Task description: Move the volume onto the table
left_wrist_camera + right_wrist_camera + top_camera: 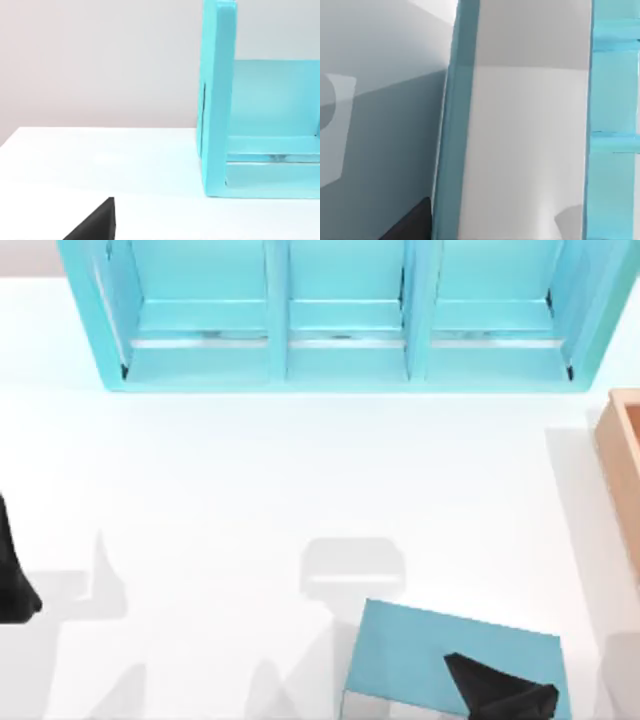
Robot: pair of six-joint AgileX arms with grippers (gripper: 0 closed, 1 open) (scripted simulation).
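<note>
Your right gripper (505, 695) sits at the near edge of the top view, right of centre, dark against the teal cover of the volume (420, 655); whether its fingers are clamped on the book or spread you cannot tell from these views. In the right wrist view the volume (451, 150) shows as a teal cover edge running beside its broad white page block, seen very close, with part of the light-blue shelf unit (612, 125) beyond it. In the top view the book appears tilted, its cover facing up and one corner pointing toward the shelf unit (340, 360), and a soft grey shadow lies on the white surface (250, 470) just beyond it; you cannot tell whether it touches the surface. The shelf unit stands along the far side, three compartments wide. A tan wooden box (625, 470) shows at the right edge. Your left gripper (12, 580) is parked at the far left edge, well apart from the book; its fingers cannot be judged. The left wrist view shows the end wall of the shelf unit (217, 100) on the surface (100, 160).
</note>
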